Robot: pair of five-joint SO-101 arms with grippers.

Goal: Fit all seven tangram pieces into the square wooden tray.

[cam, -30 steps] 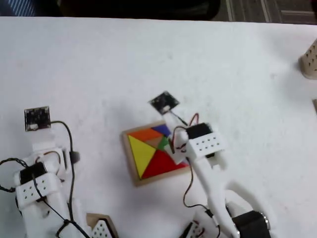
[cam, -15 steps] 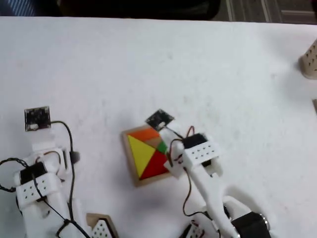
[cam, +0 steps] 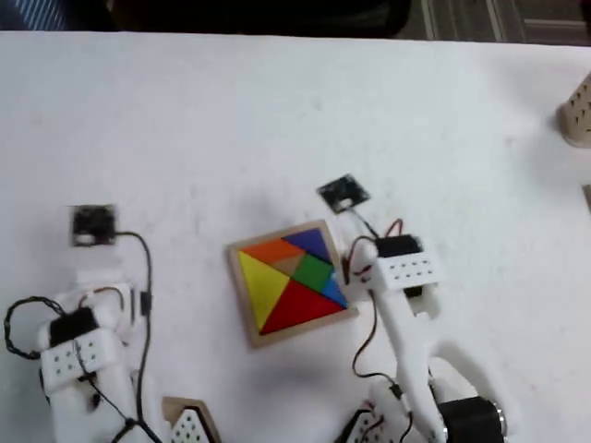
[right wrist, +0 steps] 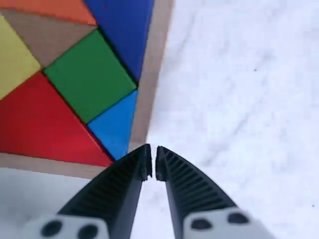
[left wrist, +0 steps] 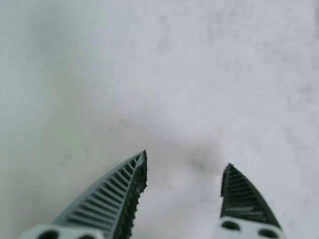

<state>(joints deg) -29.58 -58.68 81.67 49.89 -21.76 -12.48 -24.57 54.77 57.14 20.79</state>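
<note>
Hanging just beside the rim of the square wooden tray (right wrist: 158, 55) — right gripper (right wrist: 152, 162) pressed together on nothing, the nearer one — left gripper (left wrist: 184, 174) spread, well apart.

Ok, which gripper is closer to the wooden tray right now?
Right. The right gripper sits just off the tray's edge, beside the light blue piece. The left gripper is over bare table, well away from the tray.
</note>
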